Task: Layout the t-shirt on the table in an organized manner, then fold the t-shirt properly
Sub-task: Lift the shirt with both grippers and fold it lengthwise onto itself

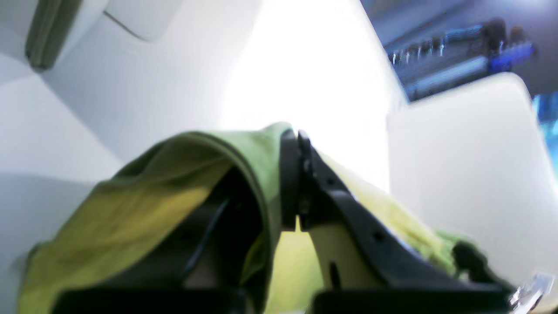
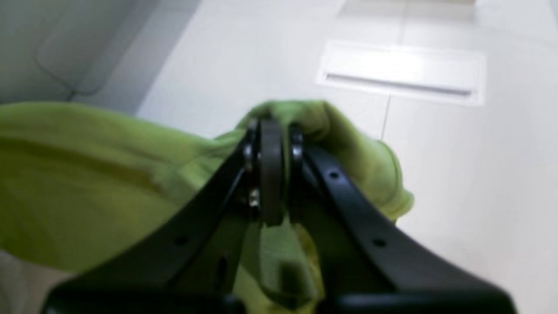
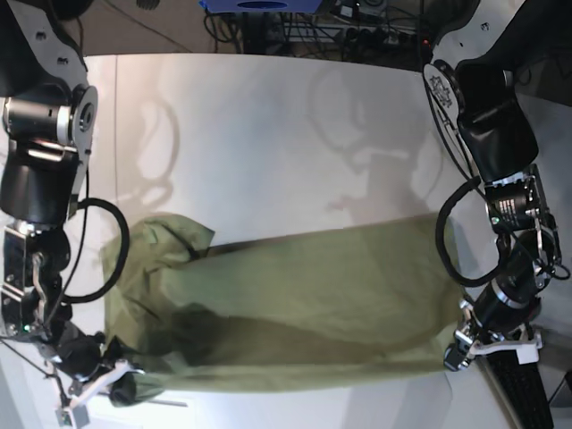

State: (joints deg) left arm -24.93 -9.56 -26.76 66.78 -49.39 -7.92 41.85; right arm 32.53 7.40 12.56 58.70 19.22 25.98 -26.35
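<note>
Nearest me, both claws are clenched on the t-shirt [image 3: 286, 308]: the right claw [image 2: 270, 131] pinches a bunched edge, the left claw [image 1: 298, 139] grips a hem. Held between them, the cloth stretches wide just over the white table [image 3: 268, 134], likely to spread it flat for folding.

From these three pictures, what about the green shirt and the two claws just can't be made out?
- Base view: the right gripper and left gripper tips are buried in the t-shirt.
- Left wrist view: the shirt's lower part is cut off by the frame edge, and motion blur smears it.
- Collar and tag: not identifiable in any view.
</note>
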